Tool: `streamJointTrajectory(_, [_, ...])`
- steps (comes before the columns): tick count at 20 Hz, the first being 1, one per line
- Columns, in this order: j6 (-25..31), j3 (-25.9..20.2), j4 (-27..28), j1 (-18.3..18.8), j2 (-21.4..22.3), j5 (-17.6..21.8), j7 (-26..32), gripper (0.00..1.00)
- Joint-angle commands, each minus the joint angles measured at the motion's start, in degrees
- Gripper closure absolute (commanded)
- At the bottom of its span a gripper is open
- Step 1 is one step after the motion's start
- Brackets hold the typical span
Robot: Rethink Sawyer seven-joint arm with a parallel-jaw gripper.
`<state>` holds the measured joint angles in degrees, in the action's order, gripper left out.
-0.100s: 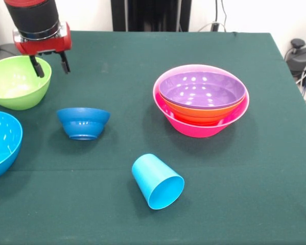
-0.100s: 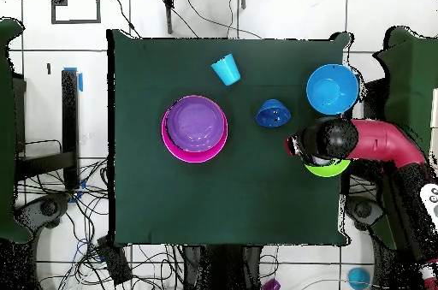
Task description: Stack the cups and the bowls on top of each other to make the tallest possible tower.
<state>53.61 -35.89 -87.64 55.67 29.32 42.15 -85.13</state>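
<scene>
In the front view, the gripper (image 1: 51, 66) hung with fingers spread and empty over the lime green bowl (image 1: 17, 81), at the rim on the side toward the tower (image 1: 201, 99). Pinching that rim squarely would serve best.

In the overhead view, the arm (image 2: 376, 141) hid most of that bowl.

We count six glossy round plastic bowls: pink (image 1: 179, 122), orange (image 1: 193, 113), purple (image 1: 202, 90), lime green (image 1: 16, 81), sky blue (image 1: 0, 143), small dark blue (image 1: 83, 122). We count one sky blue tapered plastic cup (image 1: 157, 181).
</scene>
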Motion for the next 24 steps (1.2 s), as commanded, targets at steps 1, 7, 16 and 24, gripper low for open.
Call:
streamJointTrajectory(1, [-5.1,-0.6,-0.4,-3.4,-1.8,4.8,8.7,0.0])
streamJointTrajectory(7, [-5.9,-0.3,-0.2,-3.3,-1.9,4.9,9.0,0.0])
streamJointTrajectory(16, [-6.5,0.2,-0.8,-3.5,-1.0,5.1,8.4,0.0])
streamJointTrajectory(24, [-7.3,0.4,-0.6,-3.6,-1.1,5.6,8.3,0.0])
